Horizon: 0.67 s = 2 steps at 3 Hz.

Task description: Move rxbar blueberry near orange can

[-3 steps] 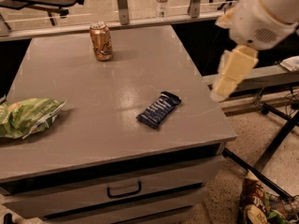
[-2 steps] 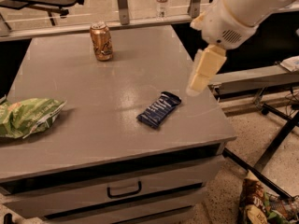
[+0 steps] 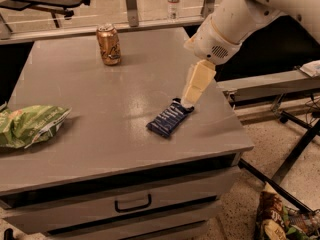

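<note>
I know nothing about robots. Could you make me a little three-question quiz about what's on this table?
1. True or false: the orange can lies on its side.
2. The gripper is nearest which? A) orange can B) rxbar blueberry C) green chip bag
3. Fill in: in the camera view, the green chip bag lies at the table's ____ edge.
Key: 1 false, it stands upright; 2 B, at the bar's far end; 3 left.
</note>
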Motion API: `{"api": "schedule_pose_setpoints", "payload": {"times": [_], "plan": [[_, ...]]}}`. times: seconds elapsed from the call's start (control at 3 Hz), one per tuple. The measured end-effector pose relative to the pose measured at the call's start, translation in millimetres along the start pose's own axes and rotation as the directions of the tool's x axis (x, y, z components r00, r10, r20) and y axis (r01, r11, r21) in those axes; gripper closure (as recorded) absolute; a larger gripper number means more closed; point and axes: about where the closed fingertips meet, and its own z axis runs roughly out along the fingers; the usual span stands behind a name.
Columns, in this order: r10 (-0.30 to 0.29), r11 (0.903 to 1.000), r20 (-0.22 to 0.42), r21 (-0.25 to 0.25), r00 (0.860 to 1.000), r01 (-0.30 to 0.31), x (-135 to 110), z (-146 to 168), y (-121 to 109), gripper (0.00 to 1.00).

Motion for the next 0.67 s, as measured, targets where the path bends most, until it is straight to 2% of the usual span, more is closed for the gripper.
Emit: {"api": "schedule_pose_setpoints", "payload": {"times": [0.67], "plan": [[-0.036,0.9954,-0.033,-0.090,0.999,0.033,9.0,32.6,21.5,0.00]]}}
